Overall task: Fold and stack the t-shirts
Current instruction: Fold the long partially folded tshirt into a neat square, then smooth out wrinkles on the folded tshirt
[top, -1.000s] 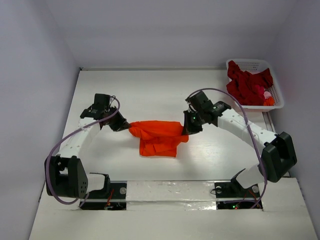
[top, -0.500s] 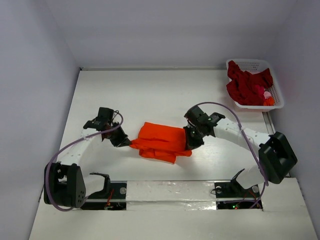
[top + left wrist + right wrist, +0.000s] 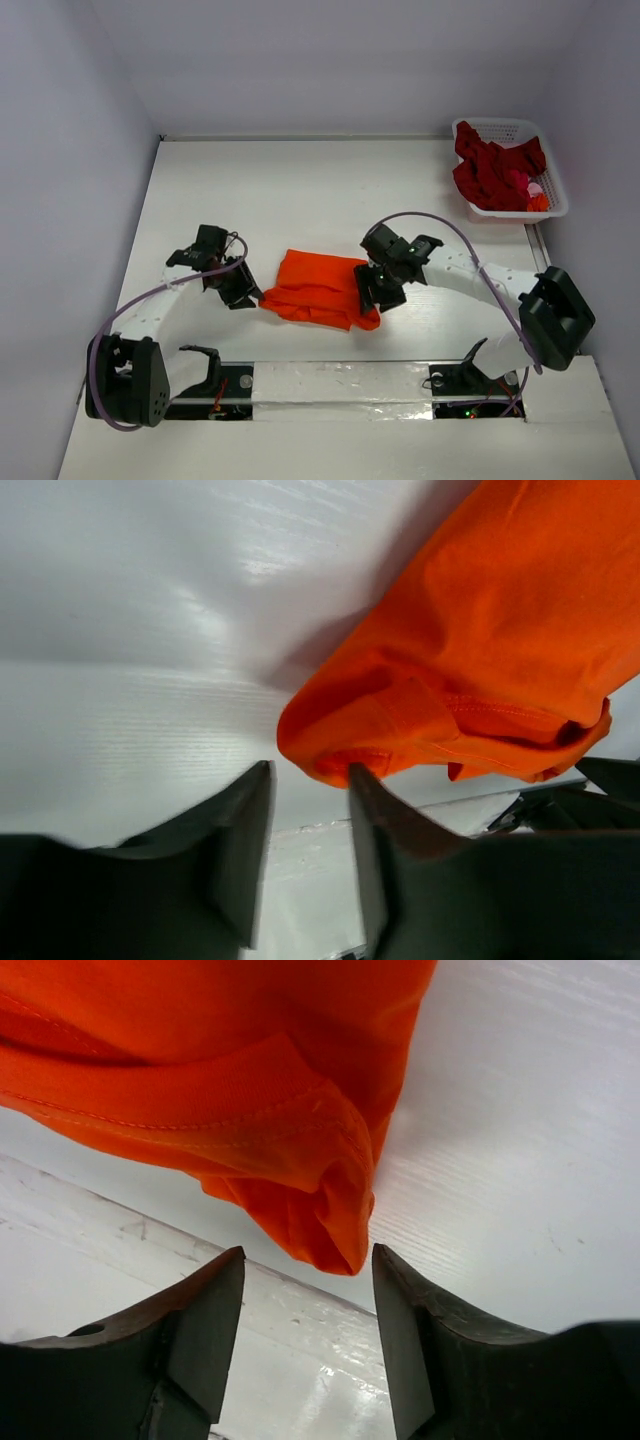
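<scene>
The bright orange t-shirt (image 3: pixel 320 288) lies folded on the white table, near the front edge. My left gripper (image 3: pixel 250 297) is at its left end and my right gripper (image 3: pixel 368 300) at its right end. In the left wrist view the left gripper (image 3: pixel 308 780) is open, and a rolled corner of the orange t-shirt (image 3: pixel 480 660) rests just past its fingertips. In the right wrist view the right gripper (image 3: pixel 308 1260) is open wide, with a drooping corner of the orange t-shirt (image 3: pixel 200 1080) loose between its tips. The dark red t-shirts (image 3: pixel 495 170) are piled in the basket.
The white lattice basket (image 3: pixel 500 126) stands at the back right corner of the table. A taped seam (image 3: pixel 340 378) runs along the near edge by the arm bases. Walls close in the table on the left, back and right.
Both grippers drew the orange t-shirt's ends toward the near edge, laying it down folded. Both then opened and let go of the cloth.
</scene>
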Tool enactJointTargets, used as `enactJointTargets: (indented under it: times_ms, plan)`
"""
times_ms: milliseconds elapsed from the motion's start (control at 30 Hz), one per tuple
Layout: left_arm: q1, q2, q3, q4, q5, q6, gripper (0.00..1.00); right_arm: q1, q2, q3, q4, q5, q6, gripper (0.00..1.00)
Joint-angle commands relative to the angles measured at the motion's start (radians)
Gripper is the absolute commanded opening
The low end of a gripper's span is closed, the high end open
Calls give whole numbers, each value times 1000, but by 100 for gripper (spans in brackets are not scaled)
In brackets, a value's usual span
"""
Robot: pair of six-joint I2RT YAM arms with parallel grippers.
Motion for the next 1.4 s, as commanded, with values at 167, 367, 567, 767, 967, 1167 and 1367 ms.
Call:
enactJointTargets:
  times_ms: [167,367,567,767,967,1167,1367]
  plan:
    - [-13,-76,78,-130,-57,12,42,20,-142,9,-79,48,43,24]
    - [-23,-84,128,6,-55,-57,0,20,-125,107,-86,90,47,0]
    - [-57,81,156,216,-24,-108,0,20,107,233,-2,85,1,0]
    - [-138,206,205,344,-12,-136,0,20,235,314,44,67,-14,0]
    - [-207,270,279,383,-6,-179,0,20,287,349,64,59,-19,0]
    - [-240,352,312,410,25,-179,0,20,310,388,63,51,-20,0]
    - [-273,441,318,441,59,-183,0,20,324,426,41,51,-31,0]
